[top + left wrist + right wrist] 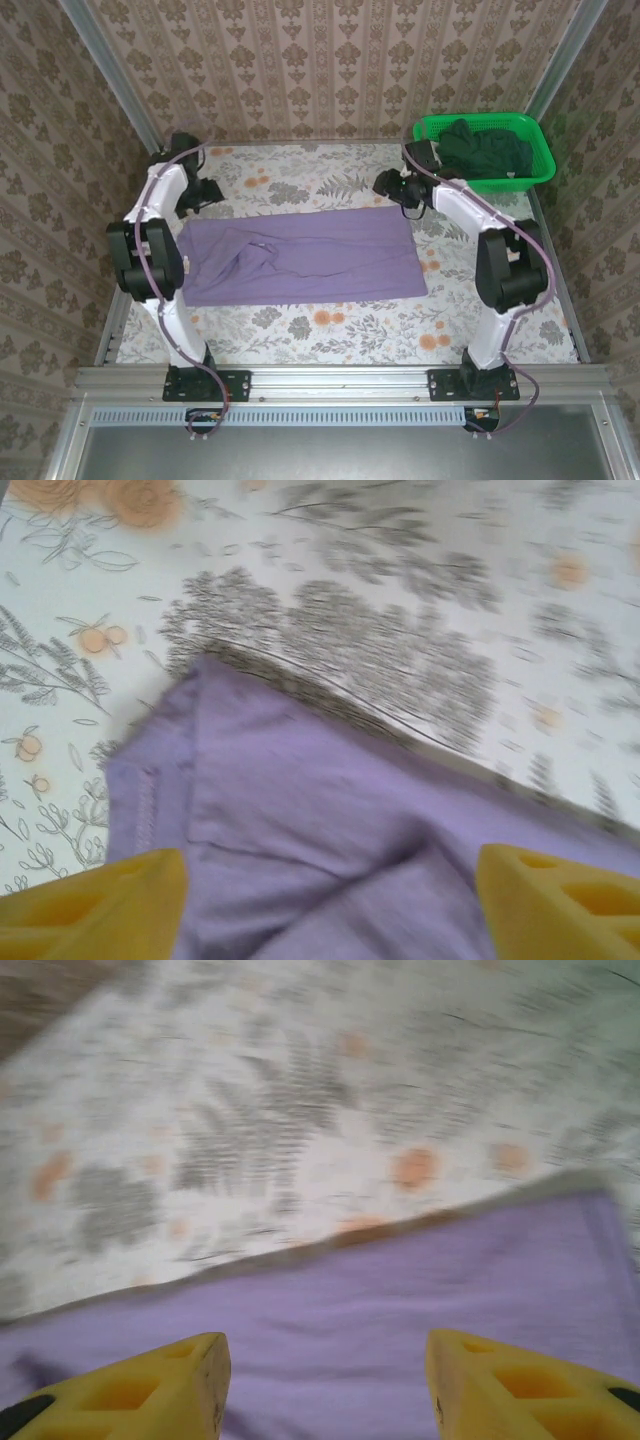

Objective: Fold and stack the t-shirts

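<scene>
Your lavender t-shirt (300,255) lies spread across the middle of the counter (330,320), rumpled toward its left end. Your left jaws stand apart over its far left corner. Your right jaws stand apart over its far right edge. The dark green t-shirts (482,150) sit heaped in the green basket (500,184) at the far right corner.

Mock-home robot cell: wallpapered panels (320,60), aluminium frame (340,380), floral tablecloth (330,322).

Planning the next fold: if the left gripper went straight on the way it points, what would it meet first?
Probably the lavender t-shirt, spread straight ahead of the open left gripper; depth is unclear.
</scene>
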